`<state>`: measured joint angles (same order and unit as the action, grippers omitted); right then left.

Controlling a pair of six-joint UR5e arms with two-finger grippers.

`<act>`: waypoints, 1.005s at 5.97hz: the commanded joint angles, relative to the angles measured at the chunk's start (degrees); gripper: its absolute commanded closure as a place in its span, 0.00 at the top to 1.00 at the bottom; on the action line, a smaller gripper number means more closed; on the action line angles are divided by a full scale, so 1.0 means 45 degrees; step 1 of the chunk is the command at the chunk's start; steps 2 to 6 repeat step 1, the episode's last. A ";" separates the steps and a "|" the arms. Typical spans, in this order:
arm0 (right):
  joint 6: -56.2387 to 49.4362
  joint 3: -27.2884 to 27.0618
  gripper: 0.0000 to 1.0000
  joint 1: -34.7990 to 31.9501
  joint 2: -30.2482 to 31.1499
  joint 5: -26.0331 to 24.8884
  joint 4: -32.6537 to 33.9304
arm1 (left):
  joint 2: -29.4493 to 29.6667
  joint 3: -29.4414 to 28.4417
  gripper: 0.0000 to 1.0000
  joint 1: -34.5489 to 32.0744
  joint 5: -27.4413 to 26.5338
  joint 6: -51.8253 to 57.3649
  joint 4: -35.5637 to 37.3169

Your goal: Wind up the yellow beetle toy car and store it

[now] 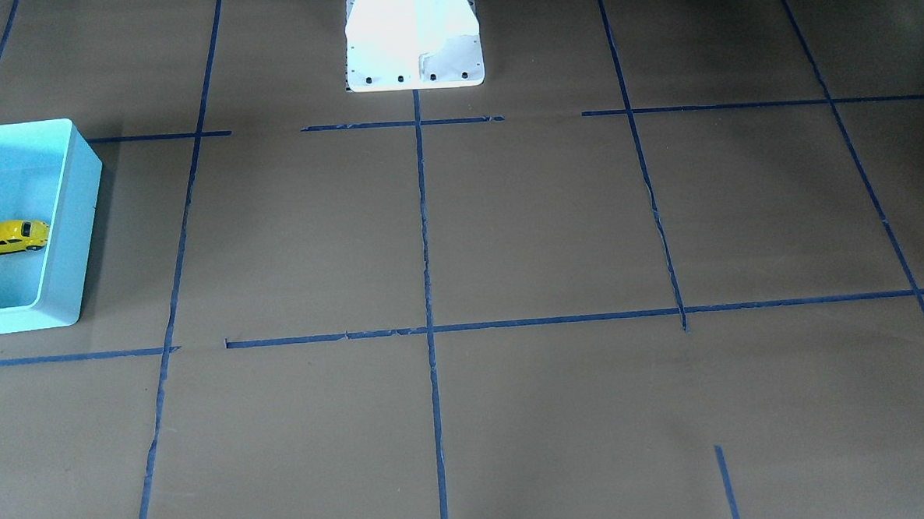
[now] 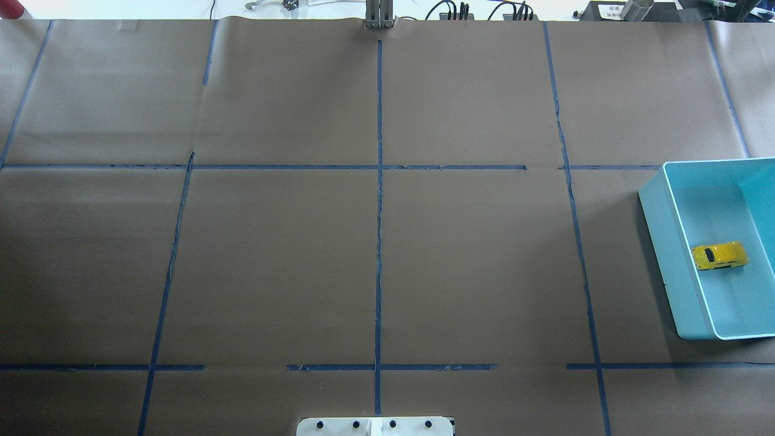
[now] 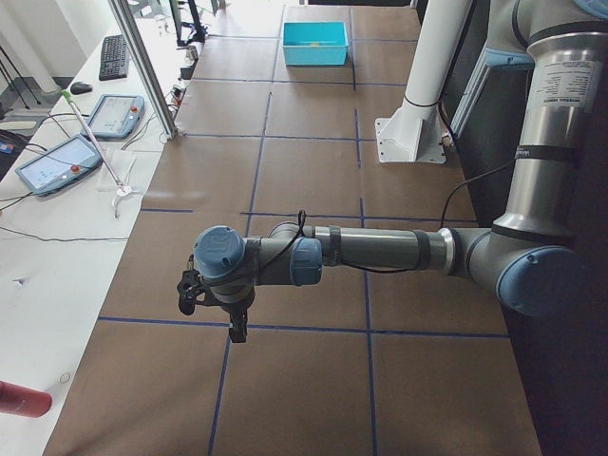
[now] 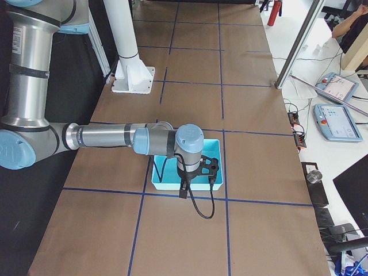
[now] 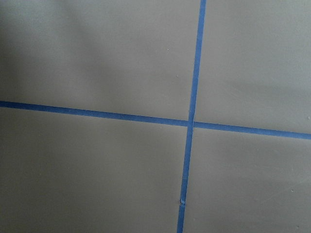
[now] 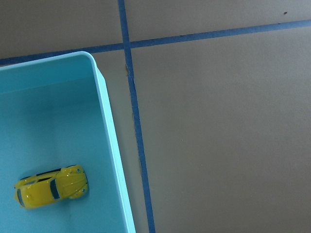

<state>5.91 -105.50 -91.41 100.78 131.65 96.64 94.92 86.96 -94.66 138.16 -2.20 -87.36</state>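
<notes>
Yellow beetle toy car (image 2: 720,255) inside turquoise bin (image 2: 672,254). Right end effector (image 4: 197,185) beside bin, left end effector (image 3: 211,313) well apart; both grippers open.

Right arm (image 4: 109,138) outstretched, hand (image 4: 198,175) beside turquoise bin (image 4: 164,179), taped brown table (image 4: 259,230)

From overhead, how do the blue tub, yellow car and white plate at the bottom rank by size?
Largest: turquoise bin, partly cropped.
Then the white plate, also cropped, so its true size is unsure.
Smallest: yellow beetle toy car.

Robotics lab, tape-gridded table (image 2: 272,254), teach pendants (image 3: 57,161) (two, alongside)
</notes>
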 commanded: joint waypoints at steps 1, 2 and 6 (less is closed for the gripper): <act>0.0034 -0.0012 1.00 0.0000 0.0007 0.0022 -0.0010 | 0.0000 0.0012 1.00 0.0000 0.0000 0.0000 0.0000; 0.0034 -0.0012 1.00 0.0000 0.0007 0.0022 -0.0010 | 0.0000 0.0012 1.00 0.0000 0.0000 0.0000 0.0000; 0.0034 -0.0012 1.00 0.0000 0.0007 0.0022 -0.0010 | 0.0000 0.0012 1.00 0.0000 0.0000 0.0000 0.0000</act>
